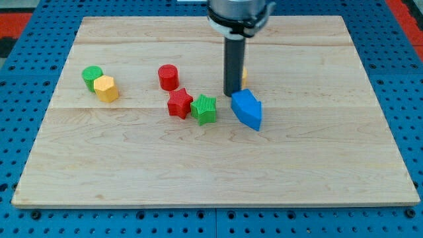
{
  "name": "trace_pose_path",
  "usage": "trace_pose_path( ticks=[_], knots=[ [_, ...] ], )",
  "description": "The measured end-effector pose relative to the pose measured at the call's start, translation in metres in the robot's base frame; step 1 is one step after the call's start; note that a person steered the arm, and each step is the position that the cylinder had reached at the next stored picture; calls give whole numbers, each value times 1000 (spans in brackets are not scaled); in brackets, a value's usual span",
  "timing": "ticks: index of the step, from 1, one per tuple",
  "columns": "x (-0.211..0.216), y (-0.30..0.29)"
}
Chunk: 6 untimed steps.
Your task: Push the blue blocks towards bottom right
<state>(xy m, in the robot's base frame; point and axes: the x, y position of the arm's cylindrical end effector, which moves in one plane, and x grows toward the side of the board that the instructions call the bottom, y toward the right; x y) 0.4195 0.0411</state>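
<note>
A blue block, wedge-like with a pointed end, lies just right of the board's middle. It may be two blue pieces pressed together; I cannot tell. My tip stands just above and left of it, touching or almost touching its upper left edge. A yellow block peeks out from behind the rod, mostly hidden.
A green star block and a red star block sit side by side left of the blue block. A red cylinder is above them. A green cylinder and a yellow hexagon block touch at the left. The wooden board lies on a blue pegboard.
</note>
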Motion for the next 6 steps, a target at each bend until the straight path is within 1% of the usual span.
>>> trace_pose_path(
  ticks=[2,3,4,5,6],
  knots=[
    [71,3],
    [71,38],
    [71,58],
    [79,57],
    [64,35]
  ],
)
